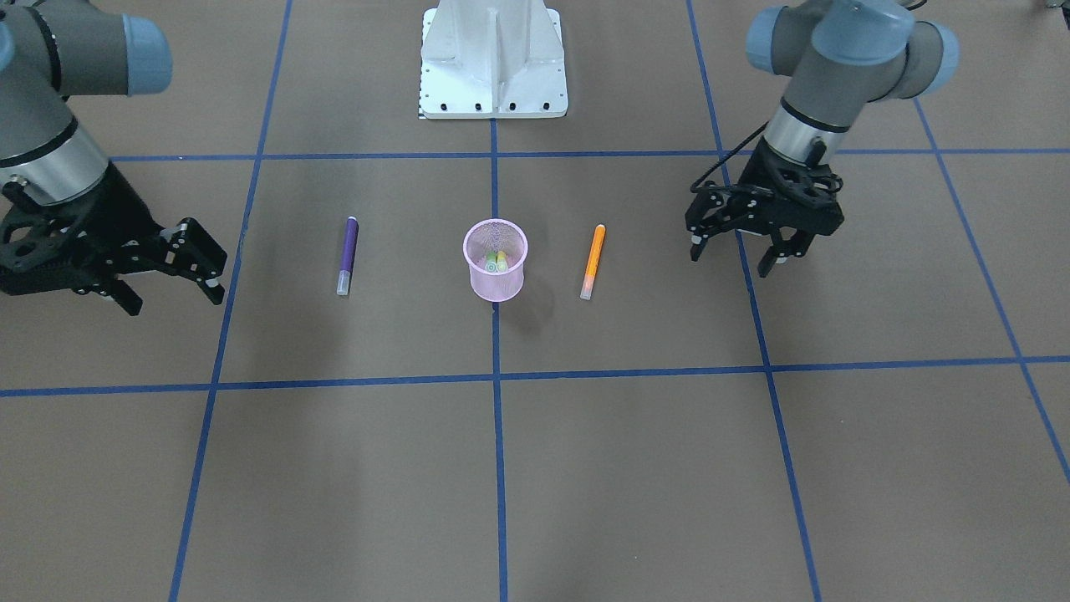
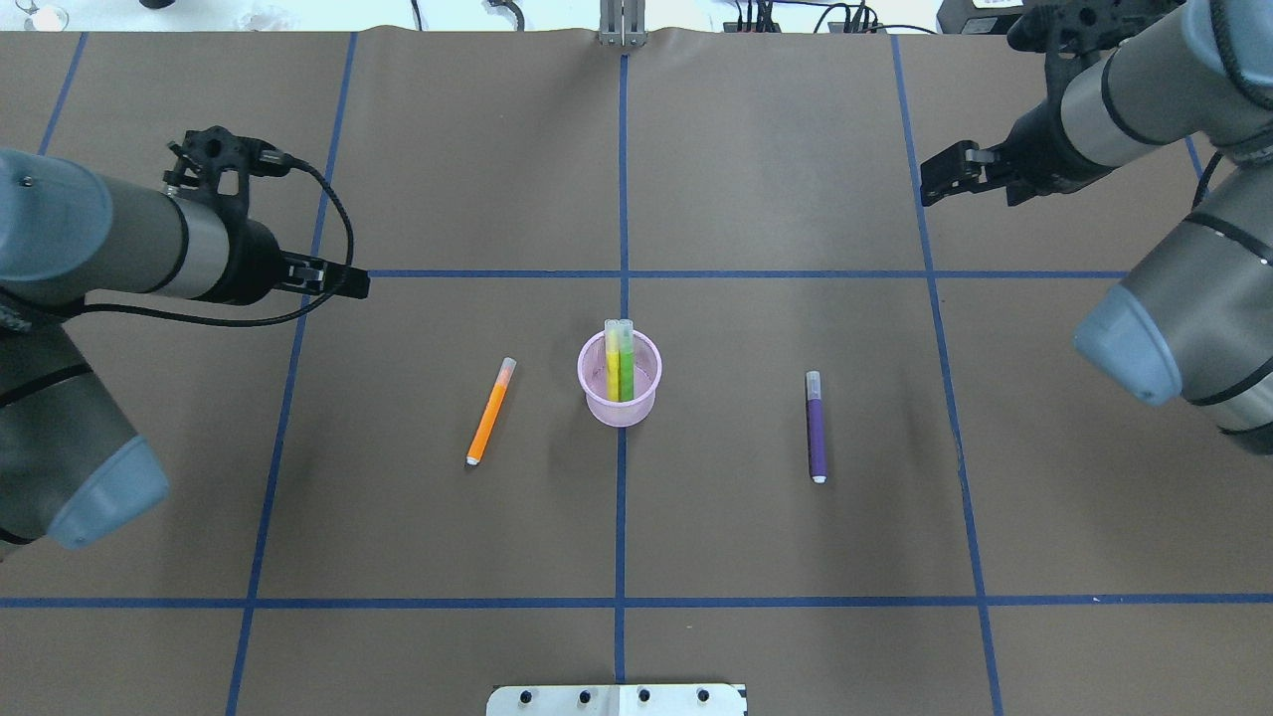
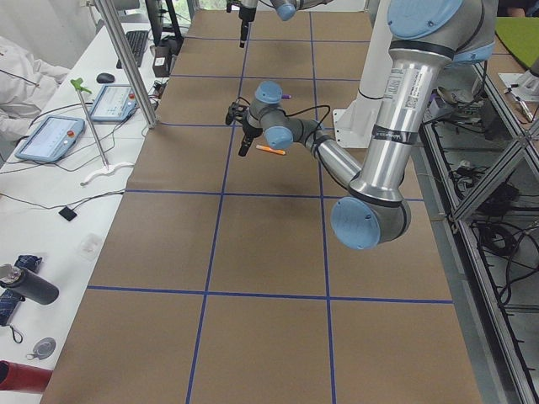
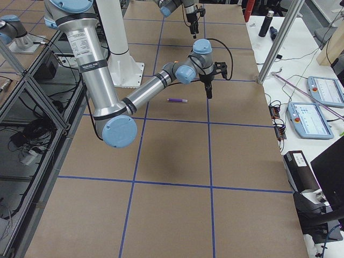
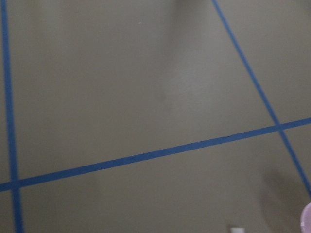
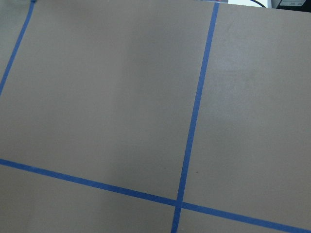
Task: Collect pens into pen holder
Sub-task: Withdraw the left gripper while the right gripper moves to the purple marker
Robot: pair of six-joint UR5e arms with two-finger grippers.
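The pink mesh pen holder (image 1: 495, 283) (image 2: 619, 408) stands upright at the table's middle. A green pen (image 2: 627, 366) and a yellow pen (image 2: 613, 364) stand inside it. The orange pen (image 1: 593, 262) (image 2: 491, 411) (image 3: 271, 150) lies flat on the holder's left-arm side. On the other side the purple pen (image 1: 348, 255) (image 2: 816, 438) (image 4: 177, 100) also lies flat. My left gripper (image 1: 734, 259) (image 2: 343, 280) hovers open and empty, beyond the orange pen. My right gripper (image 1: 175, 299) (image 2: 945, 177) is open and empty, well away from the purple pen.
The white robot base (image 1: 493, 67) sits at the table's robot edge. Blue tape lines (image 1: 495, 376) grid the brown table. Tablets and cables (image 3: 59, 135) lie on a side bench. The left wrist view catches only the holder's rim (image 5: 307, 218).
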